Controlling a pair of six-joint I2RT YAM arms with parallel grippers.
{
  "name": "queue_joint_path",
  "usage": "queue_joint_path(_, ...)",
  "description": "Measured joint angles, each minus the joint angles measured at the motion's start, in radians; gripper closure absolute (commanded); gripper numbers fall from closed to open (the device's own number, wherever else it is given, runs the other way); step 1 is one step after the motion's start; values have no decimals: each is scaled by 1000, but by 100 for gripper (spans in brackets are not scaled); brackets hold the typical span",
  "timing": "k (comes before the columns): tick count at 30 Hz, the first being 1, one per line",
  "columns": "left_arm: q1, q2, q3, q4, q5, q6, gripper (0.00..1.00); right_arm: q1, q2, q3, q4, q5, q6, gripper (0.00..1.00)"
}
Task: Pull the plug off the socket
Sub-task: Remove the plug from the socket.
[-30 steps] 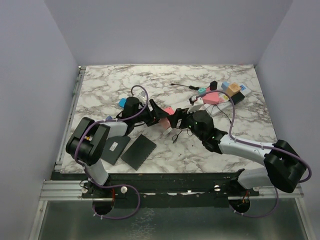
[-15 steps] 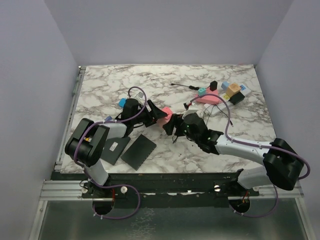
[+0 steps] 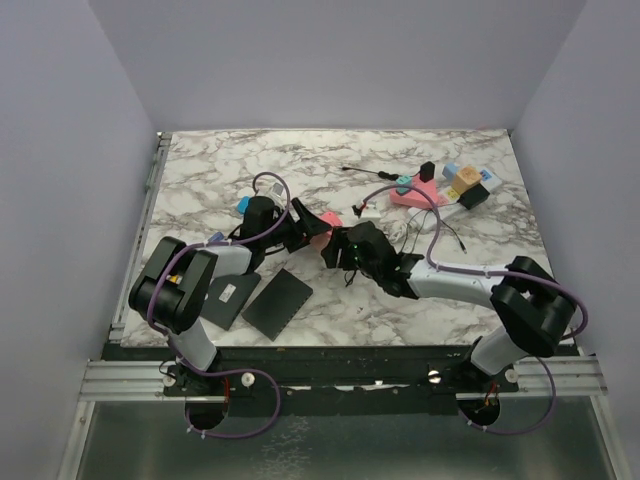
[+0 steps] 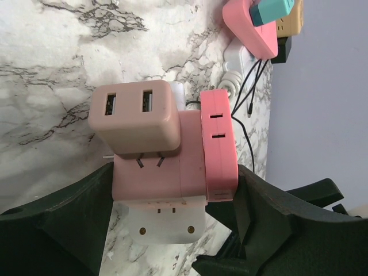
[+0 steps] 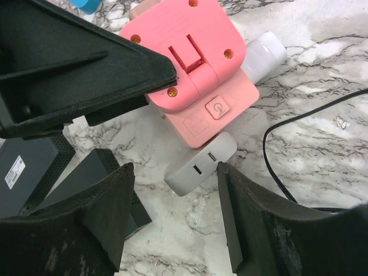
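table: marble. Both arms meet near the middle, a bit left of ctr.
pads: flat black ones by the L arm's base. Not part of the job, ignore em.
L gripper: clamped on the socket, one finger pressed to each side. Can't tell if the socket is lifted or resting on the marble.
socket: pink blocky unit w/ a power button, sitting right between the two grippers. Hard plastic, rigid, prob light. Sides look smooth, so imo it could twist in the L grip once you pull.
R gripper: jaws apart, straddling the plug w/ a gap on both sides. Nothing gripped yet.
plug: small white charger sticking out of the socket's end, just past the button. Stiff, light, glossy shell, so it won't squash but may slide under the pads. Take it across its two flat sides, mid-body, not at the tip. Then pull straight out along the pins, no sideways levering. It's prob held by friction only, so expect it to pop free all at once.
other charger: beige-pink 2-port USB one on a diff face of the socket. Leave it alone.
cable: thin black one lying on the marble beside your R finger, apart from the plug. Doesn't look like it's in the way.
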State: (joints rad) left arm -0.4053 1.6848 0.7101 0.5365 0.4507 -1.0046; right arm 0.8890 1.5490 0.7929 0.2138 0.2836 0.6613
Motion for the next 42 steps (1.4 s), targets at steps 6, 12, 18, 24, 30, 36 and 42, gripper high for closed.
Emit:
queue_joint_path(6, 7, -1, 0, 0, -6, 3, 64, 0, 36, 13, 0, 26, 5, 40)
queue_joint_path(12, 9, -11, 0, 0, -4, -1, 64, 0, 66, 13, -14, 41, 19, 41)
queue_joint_path(18, 15, -11, 0, -1, -4, -1, 64, 0, 76, 13, -23, 51, 20, 52)
queue_joint_path(24, 31, -11, 0, 0, 4, -1, 64, 0, 75, 3, -15, 58, 7, 71)
queue_joint_path(30, 50, -11, 3, -1, 42, -1, 64, 0, 49, -45, 27, 64, -27, 88)
queue_joint_path(36, 57, -6, 56, -24, 115, 21, 65, 0, -32, -131, 122, 61, -98, 95)
queue_joint_path(42, 58, 19, 122, -77, 200, 55, 65, 0, -97, -213, 213, 40, -198, 97)
